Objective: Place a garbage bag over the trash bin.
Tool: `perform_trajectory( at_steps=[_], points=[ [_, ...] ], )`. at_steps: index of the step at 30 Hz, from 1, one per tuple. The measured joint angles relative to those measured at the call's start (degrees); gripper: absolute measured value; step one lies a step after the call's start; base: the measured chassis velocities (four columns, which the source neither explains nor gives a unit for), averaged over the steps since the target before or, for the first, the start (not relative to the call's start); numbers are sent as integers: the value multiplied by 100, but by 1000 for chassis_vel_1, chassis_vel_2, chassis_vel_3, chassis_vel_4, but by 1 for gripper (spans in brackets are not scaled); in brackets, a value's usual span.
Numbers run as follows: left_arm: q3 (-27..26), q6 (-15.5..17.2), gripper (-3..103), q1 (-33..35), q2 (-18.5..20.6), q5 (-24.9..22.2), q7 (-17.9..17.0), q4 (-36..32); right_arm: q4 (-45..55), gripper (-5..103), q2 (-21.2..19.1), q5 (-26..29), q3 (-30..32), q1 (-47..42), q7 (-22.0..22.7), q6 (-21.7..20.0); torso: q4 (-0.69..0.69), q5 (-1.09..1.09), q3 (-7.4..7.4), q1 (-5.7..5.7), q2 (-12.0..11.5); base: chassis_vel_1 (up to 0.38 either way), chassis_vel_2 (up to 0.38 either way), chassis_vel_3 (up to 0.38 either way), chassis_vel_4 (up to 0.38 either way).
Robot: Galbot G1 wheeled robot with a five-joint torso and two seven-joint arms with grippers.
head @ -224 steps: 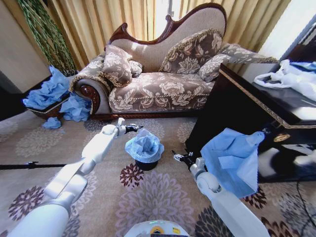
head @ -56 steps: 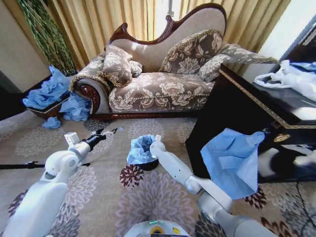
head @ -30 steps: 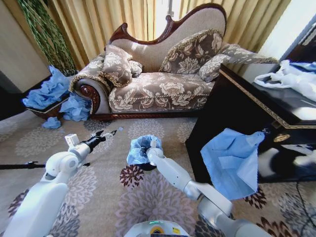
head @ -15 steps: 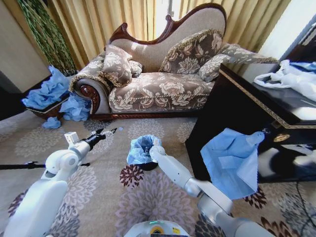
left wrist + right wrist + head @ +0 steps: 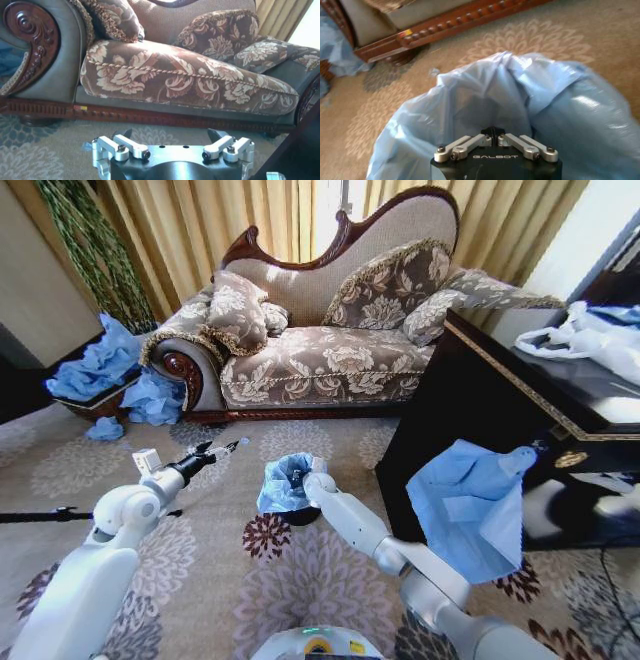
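The light-blue garbage bag [image 5: 282,481] sits crumpled over the small black trash bin [image 5: 297,516] on the carpet in front of the sofa; only the bin's base shows. My right gripper [image 5: 313,469] reaches over the bin's right side into the bag. In the right wrist view the right gripper [image 5: 492,130] has its fingertips together on a fold of the garbage bag [image 5: 560,101], whose creases run into them. My left gripper [image 5: 226,447] hangs open in the air left of the bin, apart from the bag. The left gripper [image 5: 170,134] faces the sofa, holding nothing.
The sofa [image 5: 320,350] stands behind the bin. A dark cabinet [image 5: 470,400] rises close on the right, with a large blue plastic sheet [image 5: 465,505] hanging on it and white bags [image 5: 590,335] on top. Blue plastic heaps [image 5: 100,365] lie far left.
Since 7.5 s ago the left arm drew back from the bin and the right arm reached into the bag. Over the last second the right gripper shifted slightly right; the bag barely moved.
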Motion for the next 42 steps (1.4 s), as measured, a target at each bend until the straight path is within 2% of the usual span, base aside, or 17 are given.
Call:
perform_trajectory(
  at_steps=[7, 13, 21, 29, 33, 42],
  points=[
    [5, -1, 100, -5, -13, 2, -3, -17, -286, 0, -1, -12, -129, 148, -245, 3, 0, 0, 0, 0, 0, 0, 0, 0, 0],
    [-8, -7, 100, 36, -61, 3, -7, -41, -577, 0, -1, -234, -190, 246, -605, 145, -1, -2, 0, -1, 0, 0, 0, 0, 0],
    [-18, -9, 100, 16, -54, 4, -12, -50, -403, 0, -1, -102, -374, 163, -624, -4, 0, 1, 0, -1, 0, 0, 0, 0, 0],
    [-23, -9, 100, -4, -48, -2, -20, -80, -344, 0, -1, 68, -450, 71, -125, -414, 0, 0, 0, -1, 0, 0, 0, 0, 0],
    [-28, -9, 100, 6, -51, -2, -22, -76, -272, 0, -1, 154, -421, 57, 288, -684, 1, 0, 0, -1, 0, 0, 0, 0, 0],
    [-44, -13, 100, 8, -64, -7, -9, -40, -84, 0, -1, 100, -353, 102, 700, -578, 0, 0, 0, 0, 0, 0, 0, 0, 0]
  ],
)
